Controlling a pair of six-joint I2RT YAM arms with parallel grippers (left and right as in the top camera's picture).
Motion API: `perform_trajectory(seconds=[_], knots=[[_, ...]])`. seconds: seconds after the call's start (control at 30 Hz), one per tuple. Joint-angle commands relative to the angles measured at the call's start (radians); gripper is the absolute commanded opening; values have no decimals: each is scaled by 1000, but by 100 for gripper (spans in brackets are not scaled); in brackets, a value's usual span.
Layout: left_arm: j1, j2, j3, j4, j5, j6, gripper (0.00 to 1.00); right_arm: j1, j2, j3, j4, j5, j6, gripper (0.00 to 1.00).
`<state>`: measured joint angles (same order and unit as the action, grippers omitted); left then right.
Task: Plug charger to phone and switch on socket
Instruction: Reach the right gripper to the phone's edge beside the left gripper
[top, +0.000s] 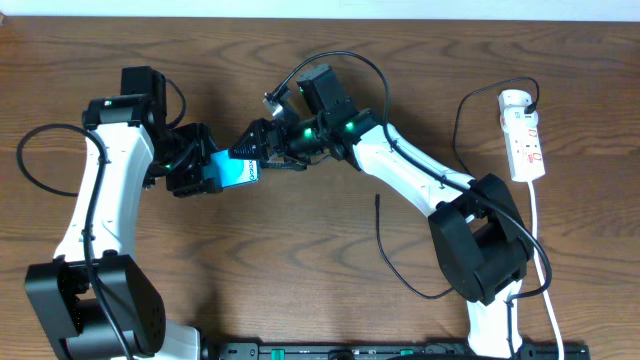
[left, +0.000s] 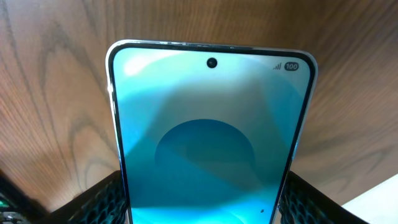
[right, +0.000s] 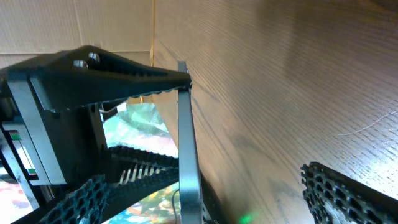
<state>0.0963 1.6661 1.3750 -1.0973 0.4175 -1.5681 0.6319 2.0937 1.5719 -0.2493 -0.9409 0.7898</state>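
Observation:
My left gripper is shut on the phone, gripping its two long edges and holding it over the table. The left wrist view shows the cyan screen between the fingers. My right gripper is open at the phone's free end. In the right wrist view the phone's thin edge stands between the spread fingers, touching neither. The charger's black cable lies on the table at the right. Its plug tip lies free. The white socket lies at the far right.
The socket's white cord runs down toward the front edge. A black cable loops from the socket's top end toward the right arm. The right arm's base stands over part of the charger cable. The left arm's own cable loops at the left.

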Motion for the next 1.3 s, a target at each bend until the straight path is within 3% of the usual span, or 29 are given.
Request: perform_trajectory(seconds=[0.0, 0.07, 0.13, 0.37, 0.47, 0.53, 0.7, 0.73, 1.0, 1.27], knots=[[2, 32, 3, -24, 31, -16, 7, 18, 3, 14, 11, 26, 57, 99], [2, 60, 3, -28, 80, -15, 7, 32, 3, 14, 32, 51, 71, 98], [2, 70, 3, -27, 88, -16, 7, 47, 3, 14, 52, 60, 71, 88], [3, 70, 3, 3, 88, -16, 7, 58, 3, 14, 74, 63, 89, 89], [3, 70, 3, 7, 87, -16, 7, 58, 3, 14, 73, 58, 89, 85], [3, 70, 3, 7, 88, -16, 7, 58, 3, 14, 68, 55, 89, 77], [3, 70, 3, 6, 88, -14, 7, 59, 3, 13, 47, 56, 85, 43], [3, 70, 3, 6, 88, -12, 7, 59, 3, 13, 47, 56, 85, 40], [3, 70, 3, 6, 96, -11, 7, 72, 3, 12, 45, 60, 84, 32], [3, 70, 3, 7, 99, -4, 7, 83, 3, 11, 32, 78, 76, 35]])
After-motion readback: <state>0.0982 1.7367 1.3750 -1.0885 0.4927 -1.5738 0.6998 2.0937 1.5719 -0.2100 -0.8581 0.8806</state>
